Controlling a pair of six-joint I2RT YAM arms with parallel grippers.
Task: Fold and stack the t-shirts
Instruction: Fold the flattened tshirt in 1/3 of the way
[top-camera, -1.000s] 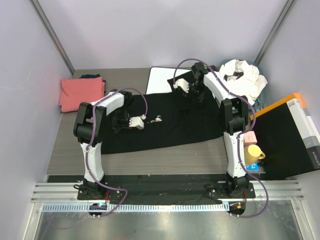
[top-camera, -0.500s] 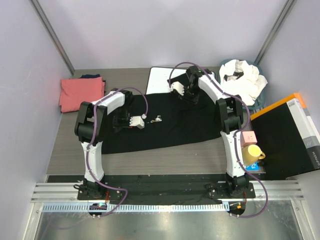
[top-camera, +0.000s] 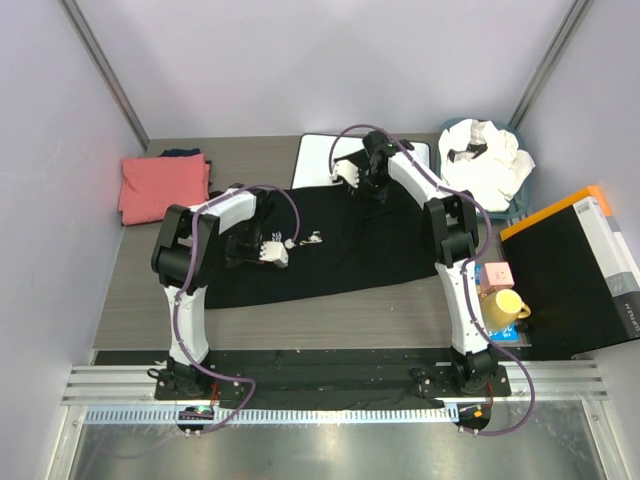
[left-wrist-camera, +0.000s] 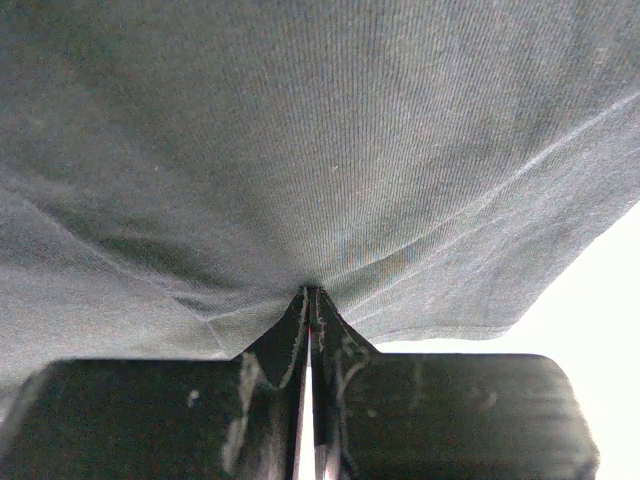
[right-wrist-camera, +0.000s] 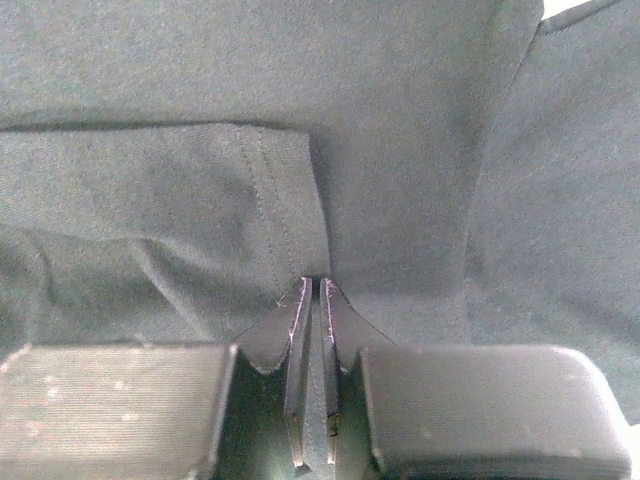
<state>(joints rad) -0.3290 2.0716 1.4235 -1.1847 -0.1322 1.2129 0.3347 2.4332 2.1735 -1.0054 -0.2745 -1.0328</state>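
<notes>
White print (top-camera: 313, 238) on black cloth t-shirt (top-camera: 360, 250) too small to read, flat white black-rimmed board (top-camera: 318, 158) partly under it, dark cloth (top-camera: 183, 153) beneath folded coral-pink t-shirt (top-camera: 163, 188) mostly hidden

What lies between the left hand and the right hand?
In the top external view, only the black t-shirt spreads from the left hand to the right hand, its white print close to the left one. Both hands are shut on it.
</notes>
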